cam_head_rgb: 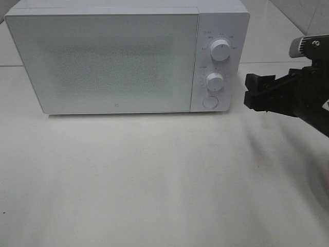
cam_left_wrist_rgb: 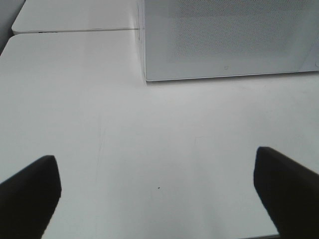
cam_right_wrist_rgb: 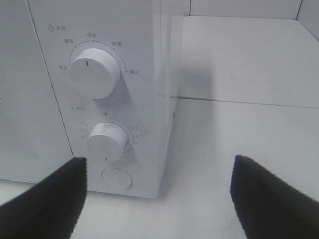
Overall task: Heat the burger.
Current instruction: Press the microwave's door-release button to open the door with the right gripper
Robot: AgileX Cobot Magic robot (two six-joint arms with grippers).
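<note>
No burger shows in any view. The white microwave (cam_head_rgb: 103, 62) stands at the back of the table with its door shut; its frosted door hides the inside. My right gripper (cam_head_rgb: 253, 91) is open and empty, hovering just right of the control panel, level with the lower knob (cam_head_rgb: 215, 80) and the round button (cam_head_rgb: 209, 102). In the right wrist view my gripper (cam_right_wrist_rgb: 159, 172) points at the panel's right edge, with the upper knob (cam_right_wrist_rgb: 94, 72), lower knob (cam_right_wrist_rgb: 105, 142) and button (cam_right_wrist_rgb: 116, 179) close ahead. My left gripper (cam_left_wrist_rgb: 157, 167) is open and empty over bare table, short of the microwave's front left corner (cam_left_wrist_rgb: 145, 77).
The white table (cam_head_rgb: 154, 180) stretches in front of the microwave. A seam between two tabletops (cam_left_wrist_rgb: 75, 31) runs behind the microwave's left side. The left arm does not show in the high view.
</note>
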